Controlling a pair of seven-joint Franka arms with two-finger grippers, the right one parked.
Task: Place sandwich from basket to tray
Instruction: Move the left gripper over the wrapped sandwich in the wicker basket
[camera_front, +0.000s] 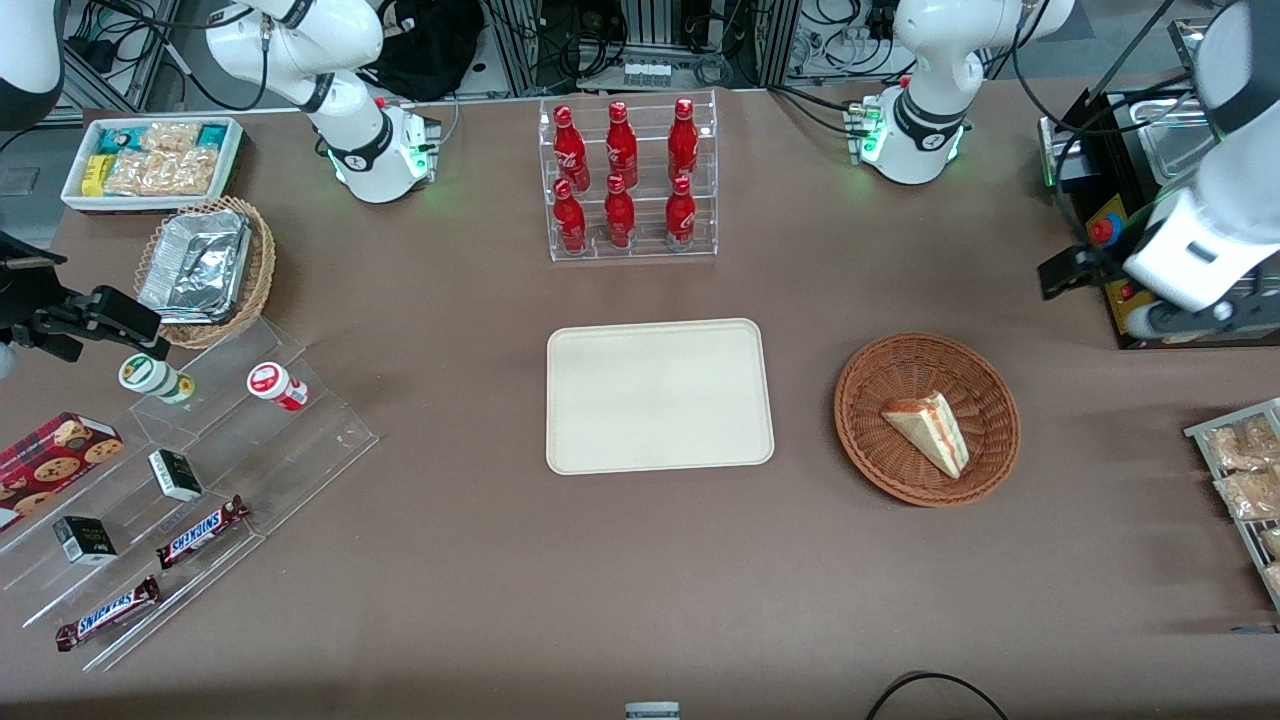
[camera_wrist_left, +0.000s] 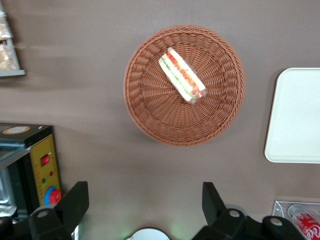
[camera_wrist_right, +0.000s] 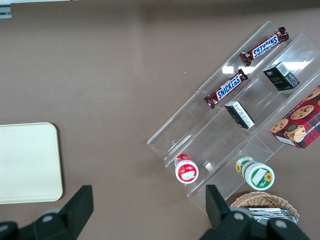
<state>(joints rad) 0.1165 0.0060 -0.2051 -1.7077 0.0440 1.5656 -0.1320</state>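
— Brown tabletop, mid-shift: where is the wedge of white bread with orange and green filling?

— The sandwich lies in the round reddish-brown wicker basket, at three o'clock from the cream rectangular tray.

— And the left arm's gripper?

— Raised high, well clear of the basket toward the working arm's end, fingers spread wide, holding nothing. By appearances the approach stage: next, descend and close on the bread.

My tool hangs wide open above bare desk, just beside the basket. I see nothing between it and the sandwich. Open desk separates basket and tray. The bottle rack stands well apart; a black control box sits close to my arm.
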